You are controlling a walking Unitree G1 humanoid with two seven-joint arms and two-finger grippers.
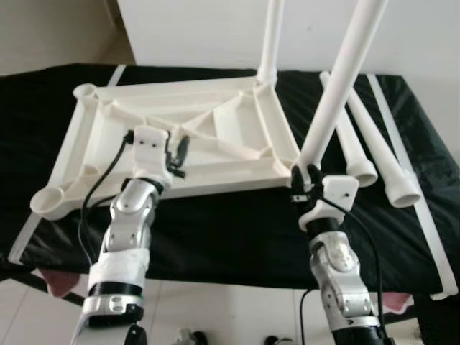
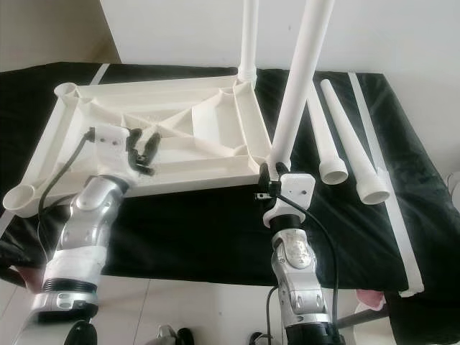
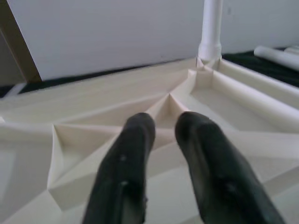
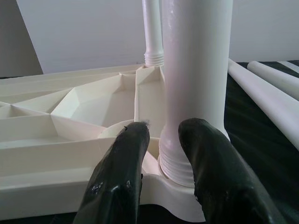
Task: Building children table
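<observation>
The right gripper point(image 1: 305, 175), fingers narrowly around the second leg point(image 1: 338, 86), seats it (twisting home seems next) while the left gripper point(image 1: 177, 154), slightly parted, moves just above the tabletop point(image 1: 93, 136).

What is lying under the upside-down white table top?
The table top rests on a black cloth that covers the surface below. What that cloth hides, and anything directly beneath the top itself, cannot be seen. Two loose legs lie on the cloth beside it.

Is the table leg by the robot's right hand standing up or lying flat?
Standing, tilted a little. The leg rises from the corner socket of the upturned tabletop, with the right hand at its base.
</observation>
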